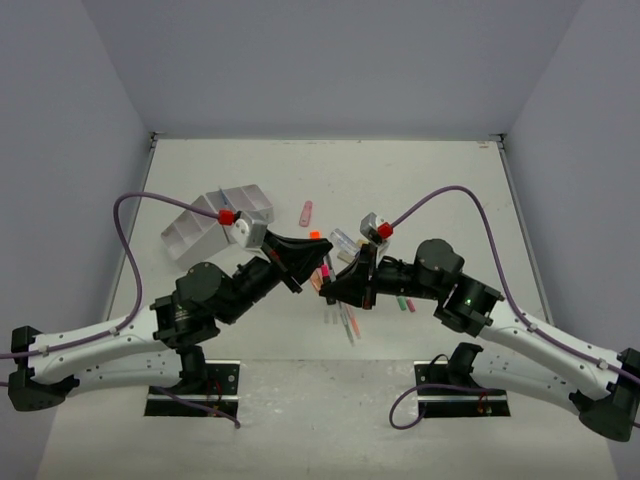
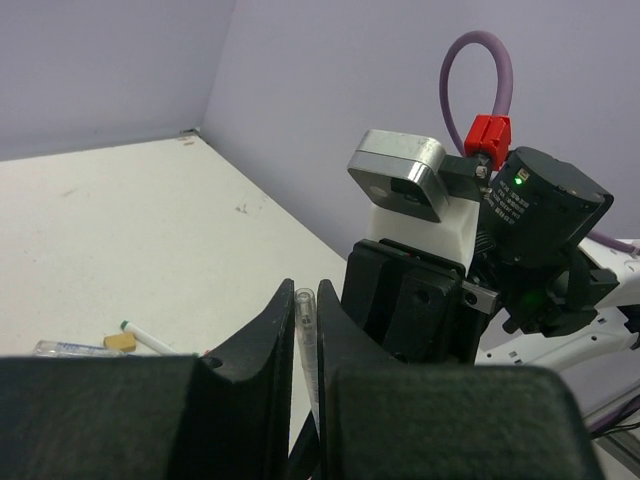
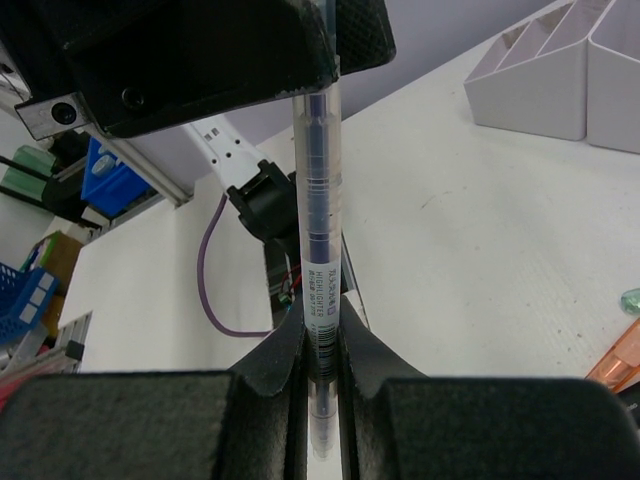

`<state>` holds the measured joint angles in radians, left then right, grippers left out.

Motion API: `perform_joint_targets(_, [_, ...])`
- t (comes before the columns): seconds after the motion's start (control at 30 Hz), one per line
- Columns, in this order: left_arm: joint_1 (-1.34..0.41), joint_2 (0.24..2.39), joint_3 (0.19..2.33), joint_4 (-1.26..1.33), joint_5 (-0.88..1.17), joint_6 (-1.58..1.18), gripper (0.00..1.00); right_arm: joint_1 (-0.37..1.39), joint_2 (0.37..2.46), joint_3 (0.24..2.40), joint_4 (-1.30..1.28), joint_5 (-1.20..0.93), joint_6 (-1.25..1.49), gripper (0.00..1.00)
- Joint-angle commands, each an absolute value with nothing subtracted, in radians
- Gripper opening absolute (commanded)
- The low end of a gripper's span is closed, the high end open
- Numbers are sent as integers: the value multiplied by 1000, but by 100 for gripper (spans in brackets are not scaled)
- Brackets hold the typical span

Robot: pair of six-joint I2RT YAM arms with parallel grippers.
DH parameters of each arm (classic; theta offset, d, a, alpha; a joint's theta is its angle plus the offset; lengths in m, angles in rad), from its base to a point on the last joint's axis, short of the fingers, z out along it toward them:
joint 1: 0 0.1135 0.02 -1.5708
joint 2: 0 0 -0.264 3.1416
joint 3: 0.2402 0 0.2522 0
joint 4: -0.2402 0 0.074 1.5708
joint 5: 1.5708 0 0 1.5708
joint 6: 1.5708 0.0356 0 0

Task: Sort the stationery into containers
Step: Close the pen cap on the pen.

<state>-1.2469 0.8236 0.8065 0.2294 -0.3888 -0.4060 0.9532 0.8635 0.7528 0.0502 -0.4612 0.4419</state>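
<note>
Between the arms, both right gripper (image 3: 322, 335) and left gripper (image 2: 305, 300) apparently pinch one clear pen (image 3: 320, 180).

clear dark-cored pen (image 3: 320, 200) aloft, white trays (image 1: 205, 228) far-left

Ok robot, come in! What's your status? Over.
Left gripper and right gripper both shut on the same clear pen, above the table. Not in a tray yet. Loose pens lie underneath; path to tray looks open.

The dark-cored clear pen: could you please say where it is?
At the top view's centre, the clear pen is held at both ends: one in the right hand, the other in the left hand.
</note>
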Motion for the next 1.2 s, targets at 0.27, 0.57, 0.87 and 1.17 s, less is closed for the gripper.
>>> perform_joint_targets(0.27, [-1220,843,760,261,-224,-498,0,954,877,917,3,-324,363,0])
perform_joint_targets(0.57, [-1222,904,666,323,-88,-639,0,850,996,1162,-55,-266,294,0])
perform_joint_targets(0.87, [-1223,892,627,288,-96,-658,0,779,1060,1270,-113,-297,228,0])
perform_joint_targets(1.17, [-1195,910,891,-28,-162,-459,44,860,1040,1131,-288,-560,-35,0])
